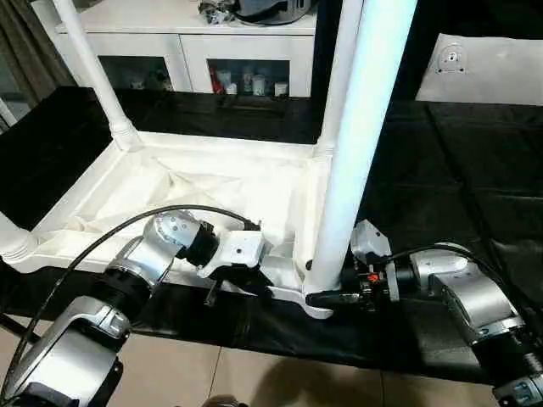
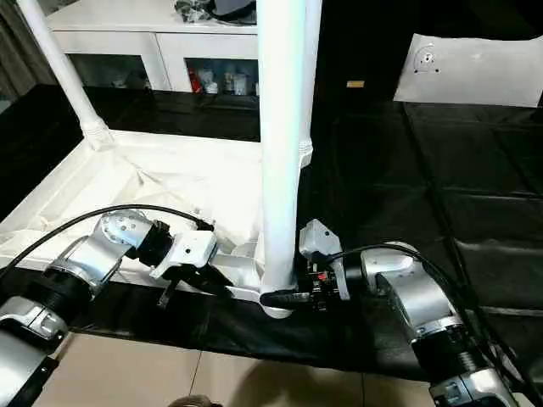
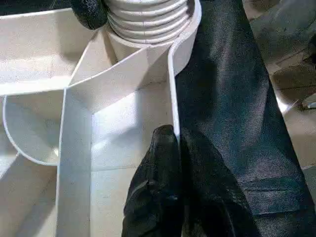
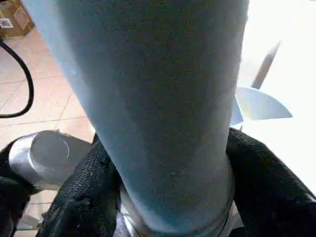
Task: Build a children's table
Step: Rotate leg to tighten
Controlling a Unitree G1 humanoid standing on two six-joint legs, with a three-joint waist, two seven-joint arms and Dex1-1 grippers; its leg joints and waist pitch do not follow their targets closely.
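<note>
Tabletop (image 1: 212, 182) lies upside down on black-covered counter (image 1: 458, 170), ribbed underside up, near edge at counter's front edge. Legs stand upright in corner sockets; nearest leg (image 1: 361, 127) in front right corner. Left claw (image 3: 175, 148) pinched together on tabletop's thin front rim beside that socket. Right claw (image 4: 168, 197) clamped round nearest leg's base, one black finger (image 4: 84, 192) each side. White cabinet (image 1: 212, 51) behind counter.

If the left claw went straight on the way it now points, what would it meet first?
Probably the ribbed base of the near-corner leg in its socket: the left claw, pinching the tabletop's rim, points along that rim towards it, with nothing visible between.
</note>
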